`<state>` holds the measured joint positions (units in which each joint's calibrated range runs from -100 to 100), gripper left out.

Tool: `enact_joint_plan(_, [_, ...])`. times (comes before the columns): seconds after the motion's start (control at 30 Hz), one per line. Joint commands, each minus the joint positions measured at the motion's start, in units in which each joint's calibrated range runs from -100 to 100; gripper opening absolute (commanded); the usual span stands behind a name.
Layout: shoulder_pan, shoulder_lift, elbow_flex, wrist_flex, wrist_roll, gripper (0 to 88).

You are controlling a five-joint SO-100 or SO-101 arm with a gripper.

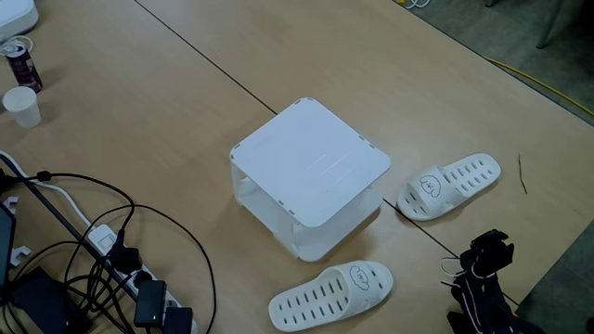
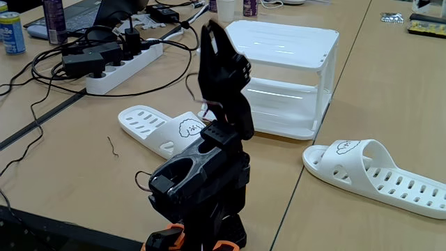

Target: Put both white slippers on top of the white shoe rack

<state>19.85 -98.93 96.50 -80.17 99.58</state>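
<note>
The white shoe rack [image 1: 311,167] stands mid-table with nothing on its flat top; in the other fixed view the rack [image 2: 289,45] is behind the arm. One white slipper [image 1: 450,186] lies on the table right of the rack, the other white slipper [image 1: 329,295] in front of it. From behind the arm, one slipper [image 2: 153,125] lies left, partly hidden by the arm, and the other slipper [image 2: 376,174] lies right. My black gripper [image 2: 211,31] is folded upright over the arm base, shut and holding nothing, apart from both slippers. It shows at the table's lower right edge as the gripper [image 1: 490,246].
A power strip [image 1: 125,274] with tangled black cables covers the lower left of the table. A paper cup [image 1: 20,105] and a can [image 1: 20,63] stand at the far left. A table seam runs diagonally past the rack. The table edge is near the arm.
</note>
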Motion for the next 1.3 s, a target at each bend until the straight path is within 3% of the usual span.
enact_joint_plan(0.0, [-0.28, 0.61, -12.82, 21.67, 0.42, 3.6])
enact_joint_plan(0.2, [-0.28, 0.69, -31.77, 55.75, 0.42, 3.7])
enact_joint_plan(0.3, [0.13, 2.46, -37.54, 67.23, 0.42, 3.8])
enact_joint_plan(0.6, [0.30, 27.70, -59.28, 75.25, 0.42, 13.6])
enact_joint_plan(0.87, [0.30, 51.01, -81.93, 86.38, 0.42, 14.2])
enact_joint_plan(1.07, [1.12, 52.61, -78.59, 110.80, 0.42, 14.2])
enact_joint_plan(1.27, [6.22, 52.52, -64.88, 114.51, 0.42, 14.2])
